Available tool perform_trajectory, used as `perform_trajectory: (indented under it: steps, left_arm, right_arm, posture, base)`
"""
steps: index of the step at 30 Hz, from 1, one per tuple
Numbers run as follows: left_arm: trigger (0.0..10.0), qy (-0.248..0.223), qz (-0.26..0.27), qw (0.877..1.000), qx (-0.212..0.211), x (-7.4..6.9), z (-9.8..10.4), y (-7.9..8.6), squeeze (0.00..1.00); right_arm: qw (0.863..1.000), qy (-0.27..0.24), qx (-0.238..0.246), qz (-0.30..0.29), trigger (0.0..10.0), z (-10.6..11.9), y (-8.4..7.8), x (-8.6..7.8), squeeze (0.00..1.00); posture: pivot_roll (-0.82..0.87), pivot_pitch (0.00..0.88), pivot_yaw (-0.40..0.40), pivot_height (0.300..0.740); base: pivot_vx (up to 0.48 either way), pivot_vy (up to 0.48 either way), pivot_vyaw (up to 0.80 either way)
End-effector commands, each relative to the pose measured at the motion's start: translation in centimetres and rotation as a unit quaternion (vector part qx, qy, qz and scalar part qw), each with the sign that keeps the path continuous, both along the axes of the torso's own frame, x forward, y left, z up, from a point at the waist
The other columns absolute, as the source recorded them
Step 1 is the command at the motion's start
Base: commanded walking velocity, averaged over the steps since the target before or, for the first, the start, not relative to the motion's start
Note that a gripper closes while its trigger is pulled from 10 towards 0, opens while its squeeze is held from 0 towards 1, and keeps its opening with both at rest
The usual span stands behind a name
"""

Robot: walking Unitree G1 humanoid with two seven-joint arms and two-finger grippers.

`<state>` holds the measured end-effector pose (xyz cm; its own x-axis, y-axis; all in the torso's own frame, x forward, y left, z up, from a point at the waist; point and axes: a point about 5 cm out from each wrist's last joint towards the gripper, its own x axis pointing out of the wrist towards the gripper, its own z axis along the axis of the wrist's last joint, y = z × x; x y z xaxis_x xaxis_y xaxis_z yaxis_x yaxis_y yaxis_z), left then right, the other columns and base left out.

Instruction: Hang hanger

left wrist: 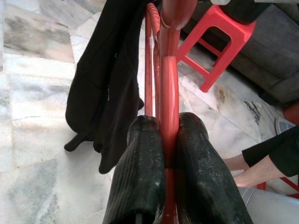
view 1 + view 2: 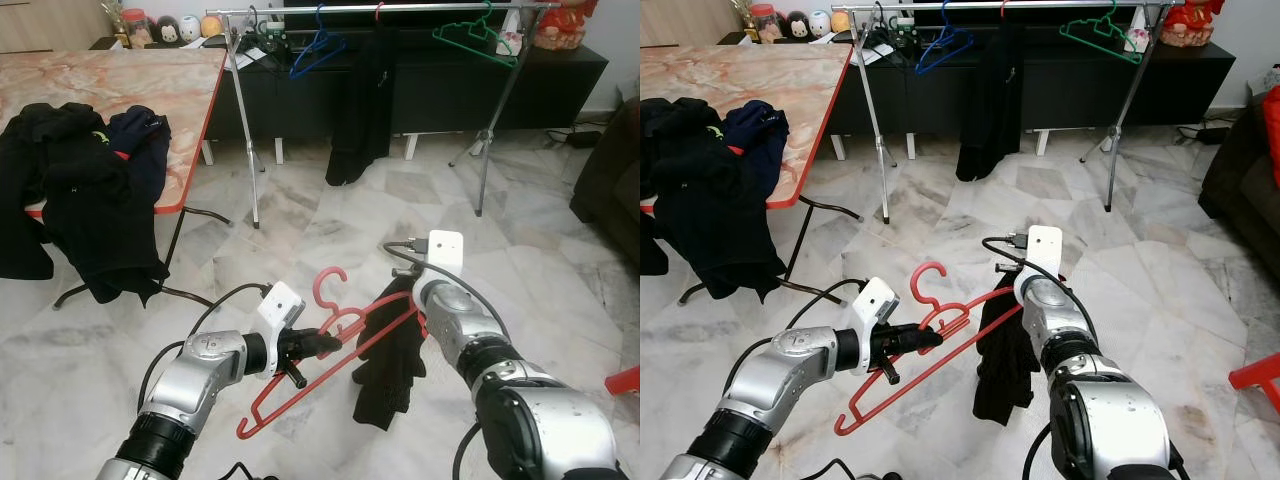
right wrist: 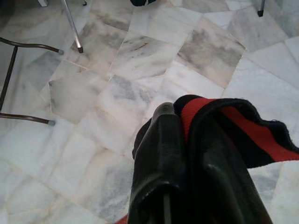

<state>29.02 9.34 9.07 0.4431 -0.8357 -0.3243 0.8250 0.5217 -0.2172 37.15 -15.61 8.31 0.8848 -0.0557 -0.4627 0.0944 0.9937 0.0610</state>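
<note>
Red plastic, the hanger [image 2: 330, 345] is held low over the marble floor [image 2: 300, 225], far from the clothes rail [image 2: 380, 10]; hanging is all still to do. Left gripper [image 2: 325, 345] is clenched on its bar near the hook. Right gripper [image 3: 187, 154] pinches the black garment [image 2: 390, 365] over the hanger's other end. Ahead, a garment-heaped table [image 2: 150, 90], then the rail's blue hanger [image 2: 315, 50], hung dark garment [image 2: 360, 100] and green hanger [image 2: 475, 40]; open floor lies between.

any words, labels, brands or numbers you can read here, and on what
None can be read.
Jar on the cabinet: its label is too small to read.
Red hanger, black garment, rack: no print shows.
</note>
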Motion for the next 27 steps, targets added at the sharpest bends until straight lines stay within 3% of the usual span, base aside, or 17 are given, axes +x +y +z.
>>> perform_trajectory:
  steps: [1,7,10,14,21,27]
  left_arm:
    - [10.0,-0.013,0.008,1.000,0.002,0.5,0.4,-0.1,0.00]
    - [10.0,-0.035,0.112,0.993,0.026,2.7,0.1,0.5,0.00]
    - [10.0,-0.040,0.116,0.992,0.025,2.8,0.1,0.6,0.00]
    - [10.0,-0.059,0.169,0.984,0.021,3.9,0.5,1.1,0.00]
    - [10.0,-0.053,0.175,0.983,0.028,3.9,0.0,1.2,0.00]
    - [10.0,-0.044,0.132,0.990,0.011,3.4,0.0,0.5,0.00]
  right_arm:
    - [1.000,-0.011,0.005,0.003,10.0,0.9,0.4,0.5,0.00]
    - [1.000,-0.017,-0.007,0.023,10.0,0.9,1.0,0.5,0.00]
    - [1.000,-0.015,-0.009,0.025,10.0,0.7,1.1,0.4,0.00]
    - [0.999,-0.007,-0.023,0.022,10.0,-0.1,0.4,-0.1,0.00]
    - [0.999,-0.008,-0.029,0.028,10.0,-0.2,0.3,-0.2,0.00]
    - [0.993,0.000,-0.070,0.098,10.0,-0.7,1.2,-0.6,0.00]
  posture:
    - [-0.04,0.019,-0.023,0.740]
    - [-0.05,0.025,-0.023,0.740]
    - [-0.05,0.025,-0.023,0.740]
    - [-0.05,0.026,-0.021,0.740]
    - [-0.05,0.025,-0.020,0.740]
    - [-0.06,0.024,-0.021,0.740]
  base:
    - [0.000,0.000,0.00]
    - [0.000,0.000,0.00]
    - [0.000,0.000,0.00]
    - [0.000,0.000,0.00]
    - [0.000,0.000,0.00]
    - [0.000,0.000,0.00]
